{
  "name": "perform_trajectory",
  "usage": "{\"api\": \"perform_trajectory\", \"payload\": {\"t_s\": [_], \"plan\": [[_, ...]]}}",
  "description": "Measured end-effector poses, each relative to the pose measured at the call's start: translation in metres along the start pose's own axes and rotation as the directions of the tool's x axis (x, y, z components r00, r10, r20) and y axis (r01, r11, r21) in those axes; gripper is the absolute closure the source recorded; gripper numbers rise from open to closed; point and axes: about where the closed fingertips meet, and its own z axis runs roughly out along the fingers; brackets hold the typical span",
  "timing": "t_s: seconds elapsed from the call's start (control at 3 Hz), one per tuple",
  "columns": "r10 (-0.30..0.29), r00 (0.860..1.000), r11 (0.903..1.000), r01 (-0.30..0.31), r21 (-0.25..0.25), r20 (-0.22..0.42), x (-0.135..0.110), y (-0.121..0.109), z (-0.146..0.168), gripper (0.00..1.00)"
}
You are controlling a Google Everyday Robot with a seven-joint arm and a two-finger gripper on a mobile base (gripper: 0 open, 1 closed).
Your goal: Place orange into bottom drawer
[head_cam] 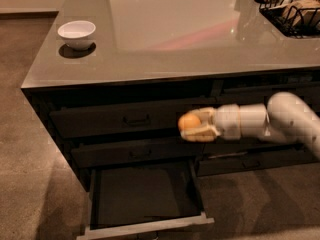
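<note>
The orange (189, 122) is a small round orange-yellow fruit held between the pale fingers of my gripper (192, 125). The gripper is shut on it and hangs in front of the dark drawer fronts, below the counter edge, reaching in from the right on a white arm (280, 119). The bottom drawer (142, 194) of the left column is pulled open below and to the left of the orange. Its dark flat interior shows, with a lighter grey front edge (145, 228).
A white bowl (76, 34) stands on the grey counter top (175, 29) at the far left. A black wire basket (292, 6) sits at the back right. Closed dark drawers with bar handles (136, 119) are above the open one. Brown floor lies around the cabinet.
</note>
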Motion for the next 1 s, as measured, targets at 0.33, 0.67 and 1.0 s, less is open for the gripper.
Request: {"api": "perform_trajectory", "payload": {"t_s": [0.33,0.67,1.0], "plan": [[0.076,0.995,0.9964,-0.074,-0.043,0.062,0.117,0.011,0.029,1.00],[0.087,0.994,0.9952,-0.084,-0.051,0.063,0.117,0.012,0.033,1.00],[0.107,0.993,0.9924,-0.104,-0.066,0.041,0.149,-0.007,0.054,1.00]]}}
